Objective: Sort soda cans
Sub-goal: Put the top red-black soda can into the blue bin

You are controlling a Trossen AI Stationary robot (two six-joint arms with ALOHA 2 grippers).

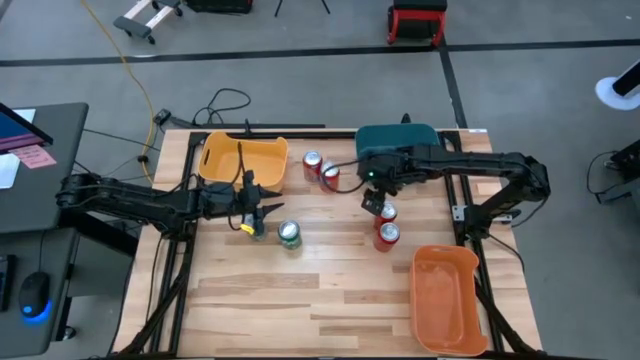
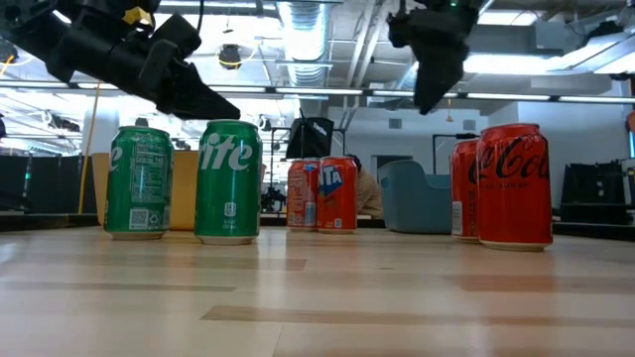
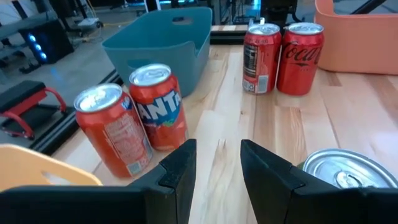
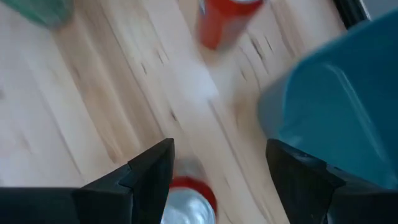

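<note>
Soda cans, six of them, all upright on the table (image 1: 330, 300) and not one inside a bin. Taking the teal bin (image 1: 395, 142) as landmark: two red cans (image 1: 320, 168) stand just beside it, toward the yellow bin (image 1: 243, 160); two more red cans (image 1: 387, 226) sit nearer the orange bin (image 1: 447, 297); the green cans (image 1: 289, 234) lie well away, close to the yellow bin. All three bins hold nothing. The right gripper (image 1: 373, 204) hangs spread above a red can — empty. The left gripper (image 1: 252, 218), by the green pair, is part-open, empty.
</note>
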